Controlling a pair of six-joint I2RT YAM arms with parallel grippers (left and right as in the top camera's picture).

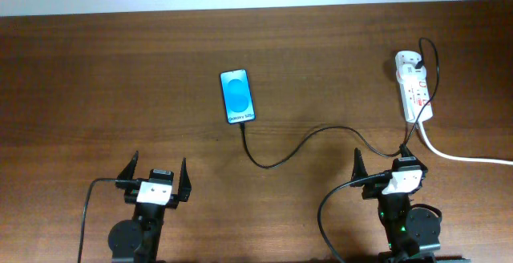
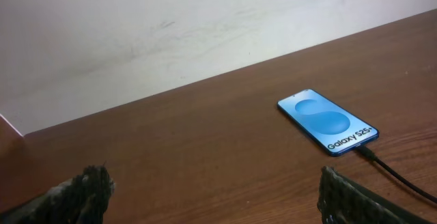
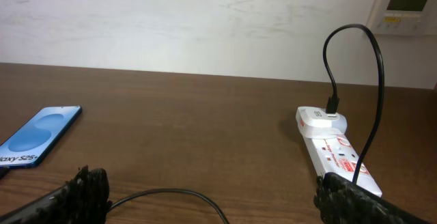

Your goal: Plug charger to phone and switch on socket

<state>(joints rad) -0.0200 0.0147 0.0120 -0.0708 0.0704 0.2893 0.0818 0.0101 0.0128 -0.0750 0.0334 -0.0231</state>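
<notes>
The phone [image 1: 238, 96] lies flat at the table's middle with its blue screen lit; it also shows in the left wrist view [image 2: 328, 123] and the right wrist view [image 3: 37, 136]. The thin black charger cable [image 1: 288, 152] meets the phone's near end, with its tip against the port [image 2: 365, 152]. It curves right past my right gripper and up to a white adapter [image 3: 321, 119] in the far end of the socket strip [image 1: 414, 86]. My left gripper [image 1: 154, 179] is open and empty, near and left of the phone. My right gripper [image 1: 391, 171] is open and empty, just before the socket [image 3: 338, 152].
The socket's thick white cord [image 1: 461, 157] runs off to the right edge. The cable loops on the table between my right fingers [image 3: 184, 195]. A pale wall runs behind the table's far edge, with a white panel [image 3: 406, 5] on it.
</notes>
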